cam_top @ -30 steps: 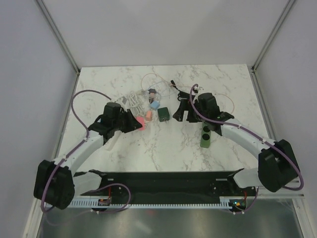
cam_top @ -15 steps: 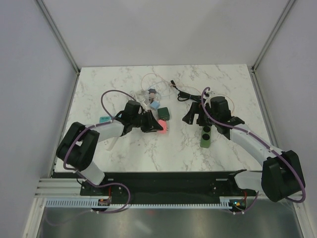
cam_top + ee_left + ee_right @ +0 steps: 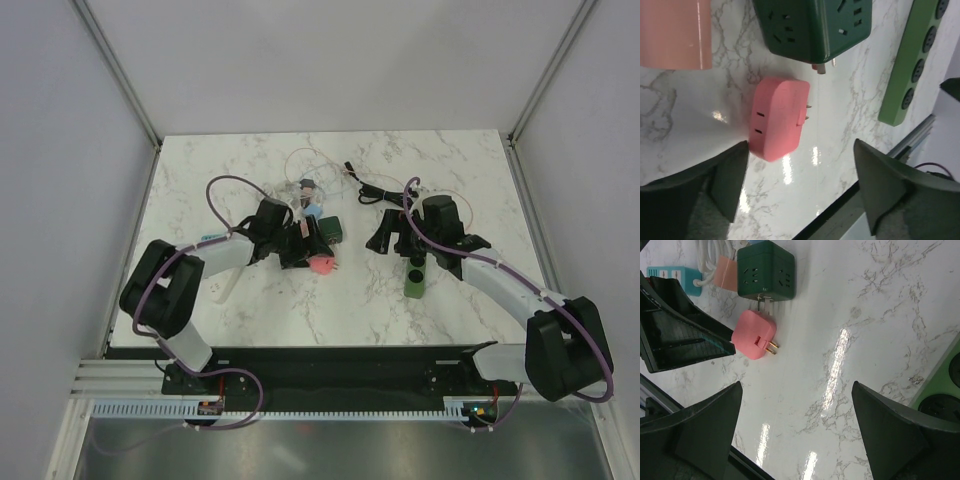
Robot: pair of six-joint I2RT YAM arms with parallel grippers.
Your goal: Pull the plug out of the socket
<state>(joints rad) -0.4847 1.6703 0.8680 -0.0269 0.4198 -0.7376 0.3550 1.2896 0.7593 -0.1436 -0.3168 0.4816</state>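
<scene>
The pink plug (image 3: 322,264) (image 3: 777,117) (image 3: 754,334) lies flat on the marble table, its two prongs bare and in no socket. Just behind it stands the dark green cube socket (image 3: 331,231) (image 3: 812,27) (image 3: 766,271), a small gap apart from the plug. My left gripper (image 3: 306,250) (image 3: 800,145) is open, with the plug lying by the tip of its left finger and nothing held. My right gripper (image 3: 386,236) (image 3: 796,387) hangs open over bare marble to the plug's right.
A light green power strip (image 3: 416,275) (image 3: 910,65) (image 3: 940,390) lies under the right arm. Left of the cube sit a teal adapter (image 3: 312,212) (image 3: 665,274) and a salmon block (image 3: 672,32), and behind it white cord (image 3: 270,200) and a black cable (image 3: 378,192).
The left arm swung right with the pink plug in its jaws, then opened; the plug now lies loose on the table. The right gripper stayed open and shifted slightly.
</scene>
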